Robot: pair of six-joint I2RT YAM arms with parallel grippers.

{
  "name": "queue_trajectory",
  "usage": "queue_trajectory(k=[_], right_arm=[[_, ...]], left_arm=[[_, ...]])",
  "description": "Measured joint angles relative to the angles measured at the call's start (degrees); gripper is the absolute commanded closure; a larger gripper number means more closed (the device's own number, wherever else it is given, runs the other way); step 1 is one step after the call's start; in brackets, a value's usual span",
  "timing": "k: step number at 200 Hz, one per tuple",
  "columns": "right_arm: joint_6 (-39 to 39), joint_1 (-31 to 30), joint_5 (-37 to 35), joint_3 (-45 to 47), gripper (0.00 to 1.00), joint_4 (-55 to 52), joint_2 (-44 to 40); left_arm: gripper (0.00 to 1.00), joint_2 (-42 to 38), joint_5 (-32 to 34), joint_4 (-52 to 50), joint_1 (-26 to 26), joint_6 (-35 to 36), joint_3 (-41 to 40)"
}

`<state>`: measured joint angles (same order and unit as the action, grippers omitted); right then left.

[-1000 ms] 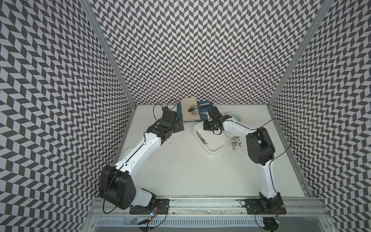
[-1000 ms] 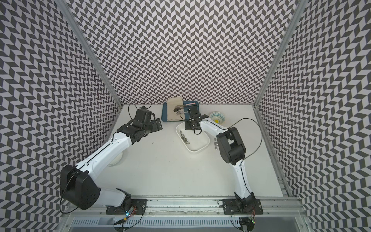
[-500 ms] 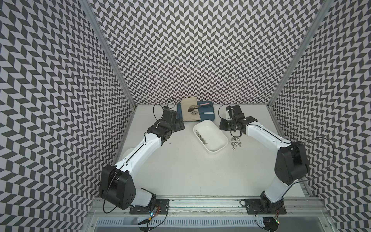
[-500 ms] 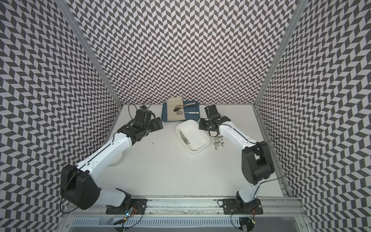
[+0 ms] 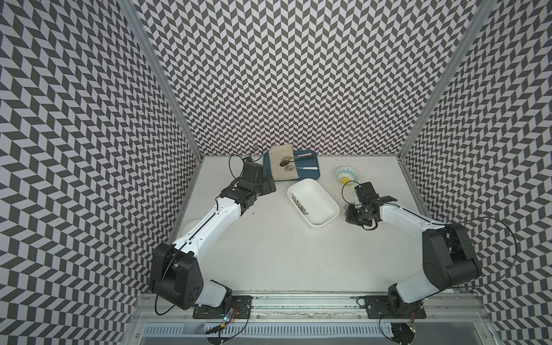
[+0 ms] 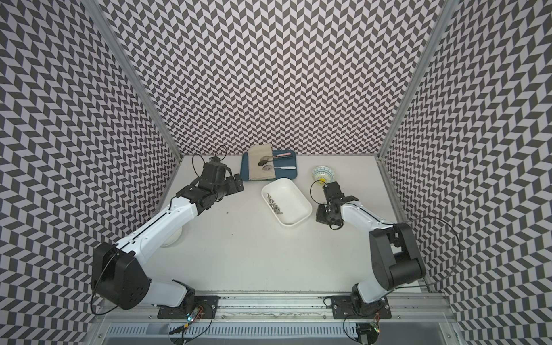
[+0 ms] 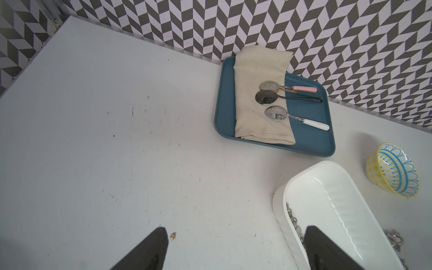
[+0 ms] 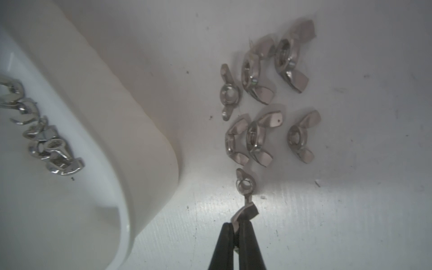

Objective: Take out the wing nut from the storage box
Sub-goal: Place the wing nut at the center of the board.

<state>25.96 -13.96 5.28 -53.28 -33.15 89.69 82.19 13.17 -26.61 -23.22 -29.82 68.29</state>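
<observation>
The white storage box (image 5: pixel 318 200) (image 6: pixel 291 200) lies mid-table with several wing nuts (image 5: pixel 299 206) (image 8: pixel 46 145) along its left wall. My right gripper (image 8: pixel 236 225) (image 5: pixel 357 215) is shut on one wing of a wing nut (image 8: pixel 245 187), which sticks out past the fingertips. It hangs low over the table just right of the box (image 8: pixel 117 105), beside several loose wing nuts (image 8: pixel 257 105). My left gripper (image 7: pixel 236 233) (image 5: pixel 265 186) stands open and empty over bare table, left of the box (image 7: pixel 339 210).
A dark-blue tray (image 5: pixel 313 174) with a beige cloth and three spoons sits at the back wall. A patterned bowl (image 5: pixel 346 174) stands behind my right gripper. A white round object (image 5: pixel 191 227) lies under the left arm. Patterned walls close three sides.
My right arm has swung from the box's far end to its right side, near the loose nuts, staying shut. The left arm has not moved.
</observation>
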Motion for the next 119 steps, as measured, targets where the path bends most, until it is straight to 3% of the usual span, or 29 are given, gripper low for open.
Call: queue_trajectory(k=[43,119], right_arm=[[-0.48,3.3,-0.83,1.09,0.96,0.87,0.0],[-2.01,3.72,-0.09,0.13,0.95,3.43,2.82]], left_arm=[[0.05,0.0,0.0,-0.04,0.0,0.17,-0.04],[0.05,-0.02,0.02,-0.09,0.0,0.17,-0.04]])
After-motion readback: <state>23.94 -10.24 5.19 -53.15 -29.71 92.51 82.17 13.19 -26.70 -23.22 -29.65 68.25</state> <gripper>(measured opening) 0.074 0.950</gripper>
